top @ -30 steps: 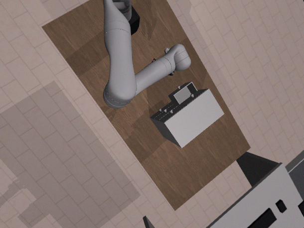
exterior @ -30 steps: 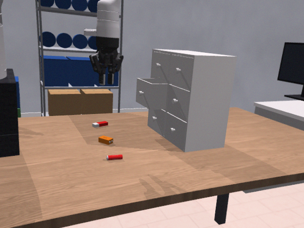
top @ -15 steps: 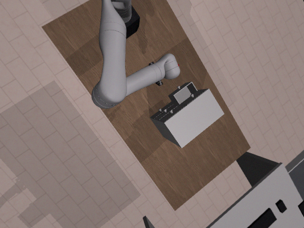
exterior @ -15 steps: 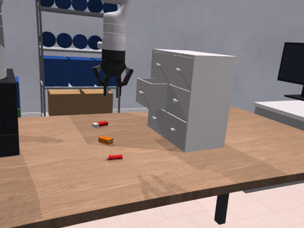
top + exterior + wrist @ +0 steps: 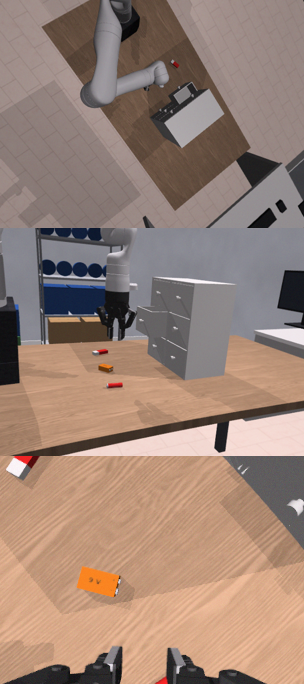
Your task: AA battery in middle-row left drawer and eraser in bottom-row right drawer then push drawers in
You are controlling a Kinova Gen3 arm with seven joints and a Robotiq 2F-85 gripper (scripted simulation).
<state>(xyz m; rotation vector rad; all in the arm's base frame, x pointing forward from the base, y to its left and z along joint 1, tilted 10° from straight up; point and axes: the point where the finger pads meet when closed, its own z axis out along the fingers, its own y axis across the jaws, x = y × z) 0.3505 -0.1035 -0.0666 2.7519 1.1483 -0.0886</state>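
Note:
The small chest (image 5: 189, 327) stands at the right with its middle-row left drawer (image 5: 152, 320) pulled out and empty (image 5: 185, 92); the other drawers are in. My gripper (image 5: 115, 336) hangs above the table left of the open drawer, fingers partly open and empty.
An orange 9 V battery (image 5: 105, 368) lies between the eraser and the other battery, ahead of my fingers in the wrist view (image 5: 99, 581). The black arm base (image 5: 8, 340) stands at the table's left. A shelf rack and boxes stand behind the table.

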